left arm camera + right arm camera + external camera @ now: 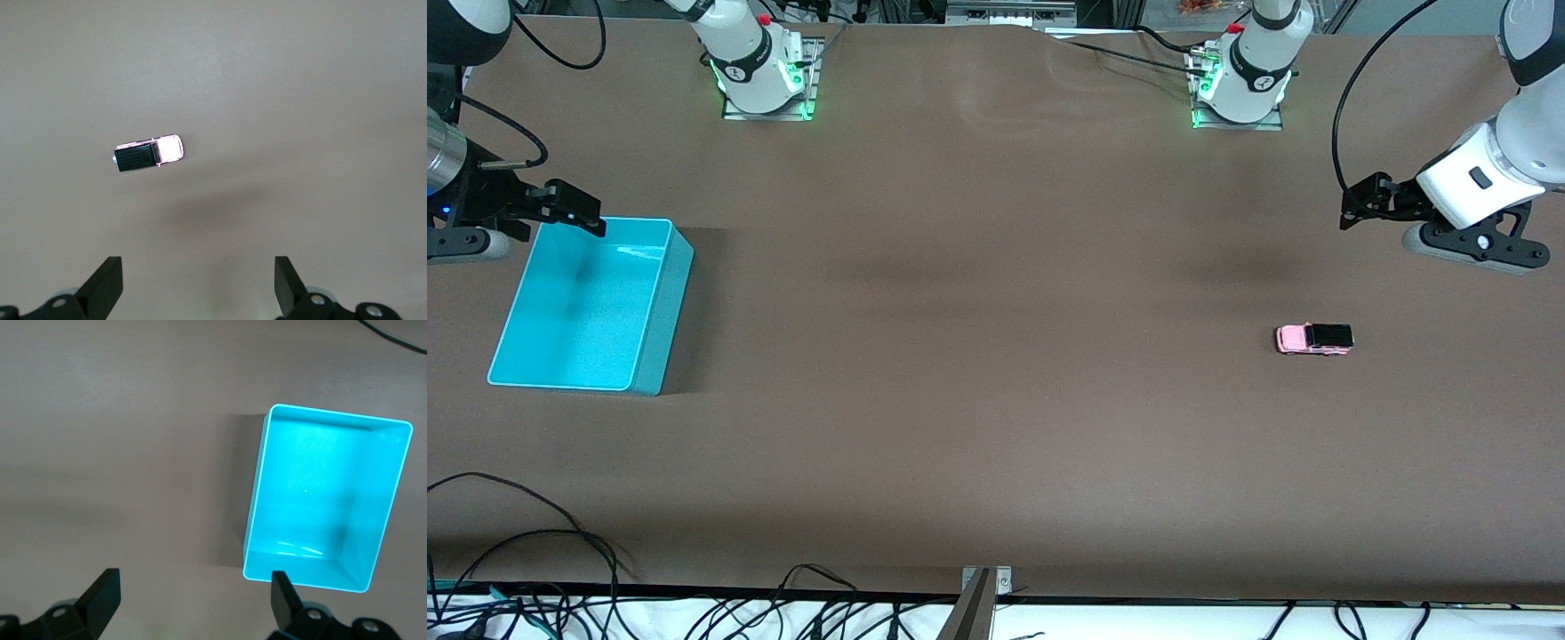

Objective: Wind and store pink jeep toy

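While both arms are hovering, fingers wide, empty: pink jeep toy (1314,339) sitting on counter (996,400) ahead of left gripper (1352,209); right gripper (574,209) waiting over turquoise bin (654,347). Grasp pending; next needs left descending.

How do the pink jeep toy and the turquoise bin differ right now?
The pink jeep toy is tiny, pink with a black roof; the turquoise bin is far larger and one colour. The jeep sits toward the left arm's end of the table, the bin toward the right arm's end. Both rest untouched on the table.
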